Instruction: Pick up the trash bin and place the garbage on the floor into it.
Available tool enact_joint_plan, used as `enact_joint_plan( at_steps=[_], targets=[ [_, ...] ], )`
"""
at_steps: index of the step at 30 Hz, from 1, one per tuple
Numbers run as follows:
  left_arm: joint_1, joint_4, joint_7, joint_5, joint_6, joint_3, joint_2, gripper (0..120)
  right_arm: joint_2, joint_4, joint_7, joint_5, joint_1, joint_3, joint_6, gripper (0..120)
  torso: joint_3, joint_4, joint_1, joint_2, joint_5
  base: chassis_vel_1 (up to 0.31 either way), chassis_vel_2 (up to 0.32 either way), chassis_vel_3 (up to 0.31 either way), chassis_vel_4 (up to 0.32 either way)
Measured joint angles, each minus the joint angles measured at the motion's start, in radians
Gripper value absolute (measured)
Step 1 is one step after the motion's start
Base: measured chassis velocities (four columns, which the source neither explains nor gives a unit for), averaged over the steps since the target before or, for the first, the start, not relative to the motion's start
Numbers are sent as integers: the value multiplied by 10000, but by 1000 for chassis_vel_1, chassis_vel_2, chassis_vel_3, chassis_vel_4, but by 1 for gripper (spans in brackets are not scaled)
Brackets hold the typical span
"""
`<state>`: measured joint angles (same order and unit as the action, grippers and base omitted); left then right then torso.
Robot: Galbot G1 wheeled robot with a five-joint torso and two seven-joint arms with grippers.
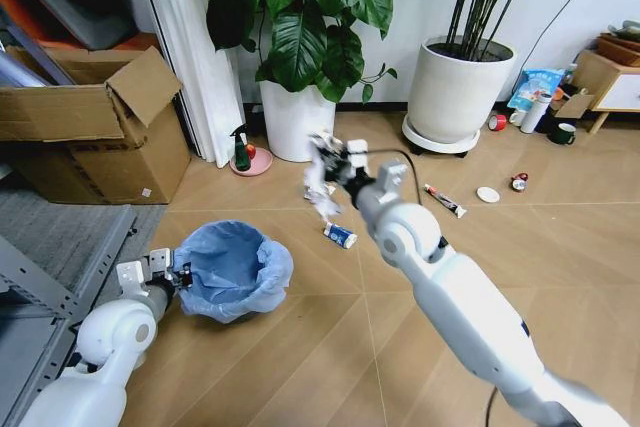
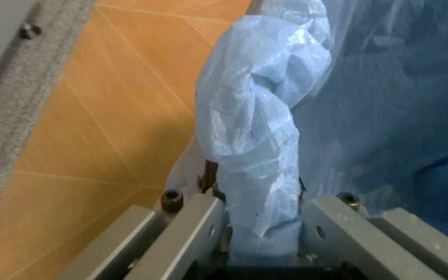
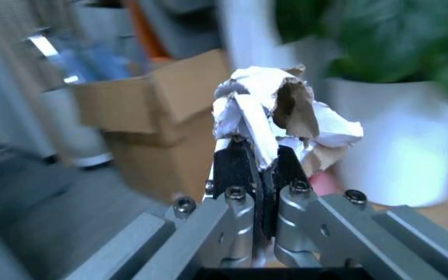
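Right gripper [image 3: 261, 175] outstretched, fingers clamping crumpled paper wad [image 3: 275, 111] aloft.

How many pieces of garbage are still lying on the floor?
At least 5: a paper wad and wrapper beside the right arm, then a tube, white disc and small bottle farther right. More may be hidden behind the arm.

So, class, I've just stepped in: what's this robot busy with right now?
It is tidying litter. The left gripper is shut on the rim of the trash bin, which sits on the floor. The right gripper is raised, clamping a crumpled paper wad. A wrapper, tube and disc lie on the floor.
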<state>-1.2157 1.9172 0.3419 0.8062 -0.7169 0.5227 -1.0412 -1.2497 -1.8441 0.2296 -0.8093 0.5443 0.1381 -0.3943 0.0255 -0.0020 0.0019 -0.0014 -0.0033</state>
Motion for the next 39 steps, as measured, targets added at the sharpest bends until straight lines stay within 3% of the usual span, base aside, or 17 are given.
enact_joint_plan(
  at_steps=[10, 21, 22, 26, 34, 39],
  targets=[
    [520, -140, -316, 301, -203, -516, 235, 0, 26, 319, -485, 30, -612, 2080, 110, 0, 0, -4, 0, 0, 1, 0, 0, 0, 0],
    [624, -106, -329, 439, -203, -489, 244, 0, -286, 1124, -506, 424, -670, 3056, 72, 1, 0, -3, -1, 0, 2, 0, 0, 0, 0],
    [624, -105, -334, 447, -203, -464, 254, 0, -322, 1186, -504, 443, -686, 3114, 72, 10, 0, -3, -1, 0, 1, 0, 0, 0, 0],
    [623, -105, -351, 463, -202, -419, 269, 0, -379, 1233, -490, 445, -727, 3189, 73, 18, 0, -3, -1, -1, 1, 0, 0, 0, 0],
    [661, -92, -381, 519, -197, -348, 298, 0, -427, 1251, -368, 427, -757, 3331, 73, 53, 0, -3, -1, 0, 1, 0, 0, 0, 0],
    [676, -91, -387, 520, -195, -343, 299, 0, -425, 1240, -331, 408, -745, 3335, 72, 67, 0, -3, -1, -1, 1, 0, 0, 0, 0]
  ],
)
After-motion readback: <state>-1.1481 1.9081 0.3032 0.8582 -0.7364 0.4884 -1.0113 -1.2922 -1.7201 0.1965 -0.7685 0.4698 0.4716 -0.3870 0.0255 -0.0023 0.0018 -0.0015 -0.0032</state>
